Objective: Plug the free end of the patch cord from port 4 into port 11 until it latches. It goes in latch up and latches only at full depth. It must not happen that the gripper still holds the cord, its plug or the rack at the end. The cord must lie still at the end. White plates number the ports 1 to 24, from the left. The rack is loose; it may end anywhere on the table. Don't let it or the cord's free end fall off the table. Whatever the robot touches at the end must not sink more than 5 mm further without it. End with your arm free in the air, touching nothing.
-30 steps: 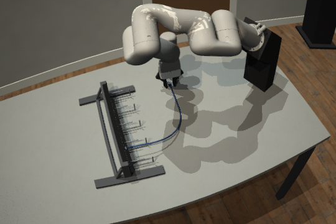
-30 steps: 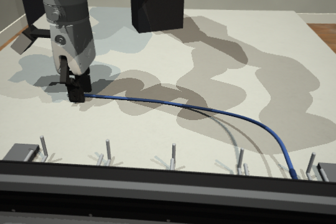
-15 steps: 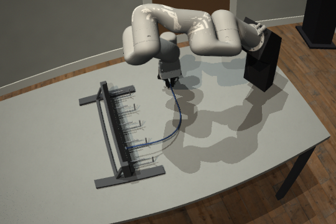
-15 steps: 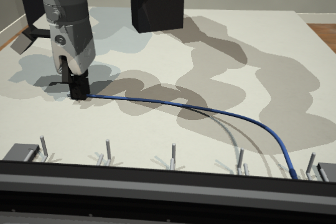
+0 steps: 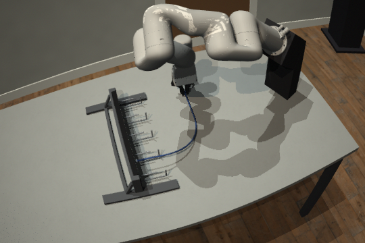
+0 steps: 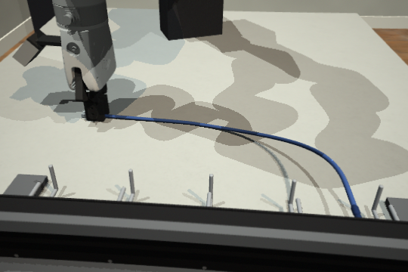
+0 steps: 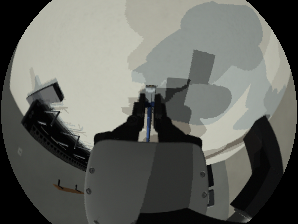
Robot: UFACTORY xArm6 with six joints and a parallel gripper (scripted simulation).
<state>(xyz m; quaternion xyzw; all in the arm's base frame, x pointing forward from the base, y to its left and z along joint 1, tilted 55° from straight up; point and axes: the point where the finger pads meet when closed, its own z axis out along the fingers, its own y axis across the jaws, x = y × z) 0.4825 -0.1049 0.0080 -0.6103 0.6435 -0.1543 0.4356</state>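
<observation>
Nearest us in the exterior view, the rack (image 6: 204,226) stands on the table (image 6: 340,60). The blue patch cord (image 6: 264,136) arcs away from it. Beyond, we see the gripper (image 6: 94,112) clenched on the cord's free end, at table level.

Arm (image 5: 203,33) folded low — wrist pointing down, fingers (image 6: 99,106) clamped shut on the cord's end.

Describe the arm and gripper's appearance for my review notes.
The arm is thick, rounded, glossy off-white tube segments, mounted on a black pedestal. The gripper has a light grey housing with a round fastener and short black jaws. No external cables or markings visible.
</observation>
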